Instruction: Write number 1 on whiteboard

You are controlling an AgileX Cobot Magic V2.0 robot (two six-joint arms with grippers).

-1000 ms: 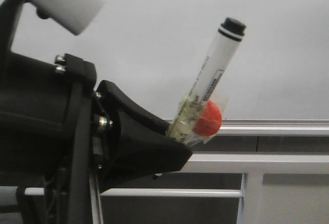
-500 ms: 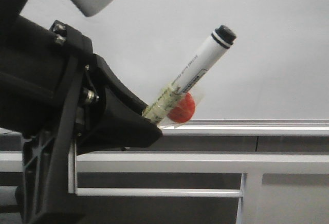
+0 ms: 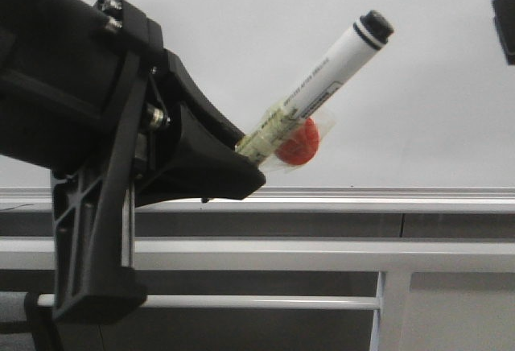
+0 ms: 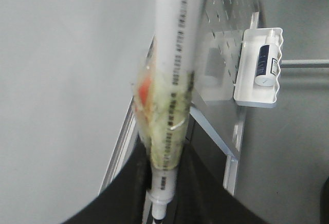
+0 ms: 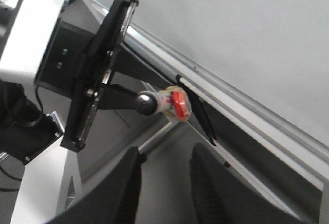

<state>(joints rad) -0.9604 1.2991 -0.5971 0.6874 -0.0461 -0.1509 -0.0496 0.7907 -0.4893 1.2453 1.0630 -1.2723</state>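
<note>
Our left gripper (image 3: 245,154) holds a marker (image 3: 326,85). The jaws are closed tight on the low end of the marker, where clear tape and a red blob (image 3: 299,142) are stuck on it. In the left wrist view the marker (image 4: 172,54) comes up from between the two dark fingers (image 4: 198,183) and runs long and straight towards us.

The marker leans. Its low end sits in the jaws and its black end (image 3: 376,23) points up and to the right in the front view. That black end is not the writing tip. We cannot tell if it touches the whiteboard (image 3: 241,13) or just floats in front of it.

The whiteboard is the big pale wall behind the marker. It lies off to the left in the left wrist view. Its silver ledge (image 3: 386,200) runs along the bottom, just under the gripper. We see no black line on the whiteboard, so we think the number 1 is not drawn yet.

The left arm is the near one, right up at the whiteboard. Our right gripper (image 5: 164,178) is farther back, looking over at the left arm. Its jaws are apart and hold nothing.

We think the next move is to bring the right gripper to the marker's black end.
</note>
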